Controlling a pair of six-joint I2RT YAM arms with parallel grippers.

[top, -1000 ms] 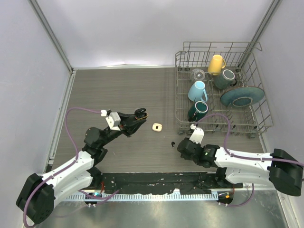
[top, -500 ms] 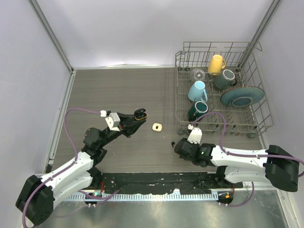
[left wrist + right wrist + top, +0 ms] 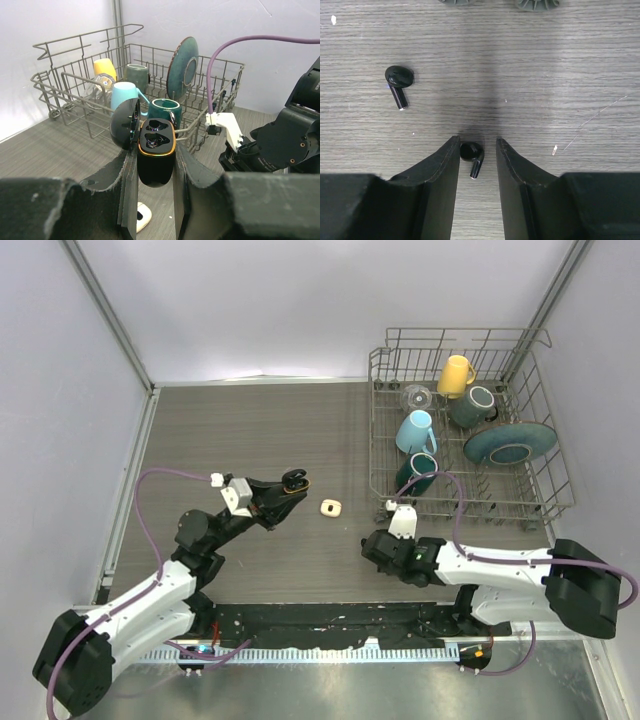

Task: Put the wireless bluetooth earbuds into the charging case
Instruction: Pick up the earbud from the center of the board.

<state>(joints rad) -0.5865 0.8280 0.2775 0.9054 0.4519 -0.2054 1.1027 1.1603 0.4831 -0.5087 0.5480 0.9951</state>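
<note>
**Top view.** We note the left gripper [image 3: 290, 485] raised above the table [image 3: 250, 430], clamped on a black case [image 3: 297, 477] with its lid swung open. A small cream object [image 3: 331, 507] lies on the table just to the right of that gripper. We cannot tell from here whether it is earbuds or a second case. The right gripper [image 3: 368, 543] is low at the table, near the front left corner of the rack [image 3: 373, 435]. At this scale we cannot read its finger gap. The rack holds a yellow mug [image 3: 456, 373], a blue mug [image 3: 415, 430], a green mug [image 3: 417, 472], a grey mug [image 3: 472, 405] and a plate [image 3: 510, 443].

**Left wrist.** Both fingers press on the sides of the case, which stands upright between them. It has a gold rim around two dark wells, and the lid is tipped back to the left. We cannot make out what is in the wells. The cream object shows below the case, on the table.

**Right wrist.** The fingers are spread apart and rest low at the table surface. One black bud [image 3: 472, 156] lies on the table between them. Its head is just beside the left finger and its stem points toward the camera. There is a clear gap between it and the right finger, so nothing is gripped. A second black bud [image 3: 398, 82] lies on the table farther out and to the left, well outside the fingers.
</note>
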